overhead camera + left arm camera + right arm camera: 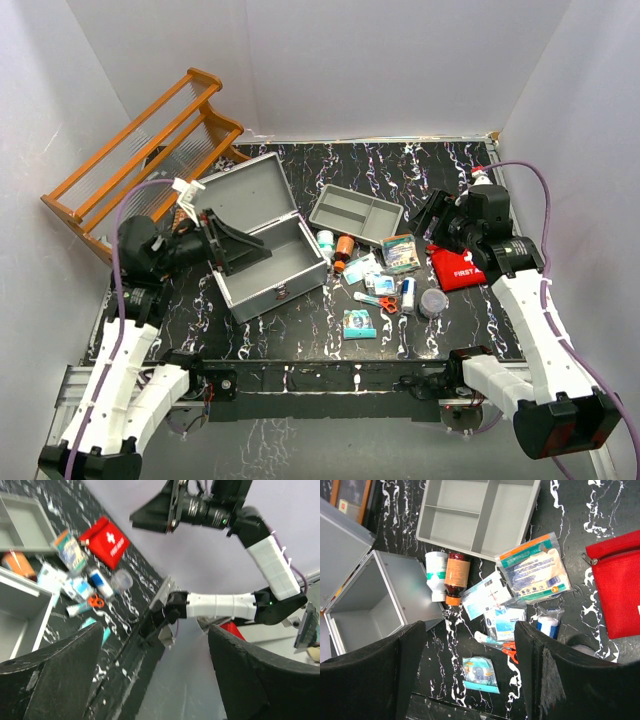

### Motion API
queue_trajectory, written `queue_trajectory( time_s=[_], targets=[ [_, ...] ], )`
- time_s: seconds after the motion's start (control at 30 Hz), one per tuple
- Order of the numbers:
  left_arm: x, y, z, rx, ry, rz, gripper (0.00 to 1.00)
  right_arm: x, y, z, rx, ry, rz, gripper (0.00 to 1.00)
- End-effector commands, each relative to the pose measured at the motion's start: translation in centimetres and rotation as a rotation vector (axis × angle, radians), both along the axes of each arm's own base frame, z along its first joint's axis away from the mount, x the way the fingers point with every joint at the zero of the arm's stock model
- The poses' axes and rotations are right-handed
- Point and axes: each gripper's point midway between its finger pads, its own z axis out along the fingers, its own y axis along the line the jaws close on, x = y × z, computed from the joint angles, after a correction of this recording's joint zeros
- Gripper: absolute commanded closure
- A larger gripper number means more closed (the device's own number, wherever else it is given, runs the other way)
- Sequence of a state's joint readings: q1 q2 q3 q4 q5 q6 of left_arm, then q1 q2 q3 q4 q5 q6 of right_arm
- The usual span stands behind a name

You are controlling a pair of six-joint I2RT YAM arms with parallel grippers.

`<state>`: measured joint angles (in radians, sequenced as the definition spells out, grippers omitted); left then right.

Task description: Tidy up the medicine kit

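Gaping, left claw [155, 635] and right claw [470, 630] hold nothing — boxy grey-metal medicine kit [292, 264] stands open.

left tool [155, 680] spread, empty, aimed sideways; right tool [470, 675] spread, empty, facing down at a slant.

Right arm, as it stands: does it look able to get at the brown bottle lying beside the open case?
Probably yes. The right gripper hangs open to the right of the brown bottle, with nothing between them. A white bottle touching it and the case wall close by leave little room.
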<state>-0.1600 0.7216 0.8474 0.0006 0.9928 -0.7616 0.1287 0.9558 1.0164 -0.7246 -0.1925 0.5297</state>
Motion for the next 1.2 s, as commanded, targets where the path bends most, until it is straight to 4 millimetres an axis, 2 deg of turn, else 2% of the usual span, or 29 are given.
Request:
queue_trajectory(
  time_s=[0.0, 0.27, 0.33, 0.43, 0.57, 0.7, 0.87, 1.0, 1.17],
  targets=[
    [0.2, -1.5, -4.0, 0.053, 0.105, -0.029, 0.18, 1.9, -0.8, 0.6, 0.017, -0.043, -0.085, 0.31],
    [1.4, -5.1, -12.6, 0.226, 0.229, -0.033, 0.32, 2.9, -3.3, -2.9, -0.05, 0.055, -0.254, 0.33],
    [1.8, -5.6, -14.9, 0.315, 0.235, -0.009, 0.33, 3.1, -3.6, -4.0, -0.055, 0.084, -0.279, 0.33],
    [2.0, -6.4, -17.1, 0.383, 0.273, -0.013, 0.34, 3.2, -3.7, -5.0, -0.055, 0.115, -0.302, 0.34],
    [2.9, -7.3, -18.6, 0.404, 0.296, 0.006, 0.34, 3.4, -4.1, -5.5, -0.066, 0.118, -0.326, 0.34],
    [4.2, -7.2, -19.8, 0.439, 0.332, 0.075, 0.33, 3.4, -4.4, -6.0, -0.082, 0.129, -0.337, 0.34],
    [6.4, -6.0, -20.5, 0.491, 0.314, 0.217, 0.31, 3.3, -4.6, -7.0, -0.09, 0.138, -0.343, 0.34],
    [8.1, -4.5, -20.7, 0.538, 0.297, 0.341, 0.3, 3.9, -5.1, -7.7, -0.112, 0.133, -0.369, 0.34],
    [9.7, -3.5, -21.7, 0.611, 0.294, 0.423, 0.29, 4.4, -7.1, -8.5, -0.203, 0.14, -0.441, 0.33]
  ],
)
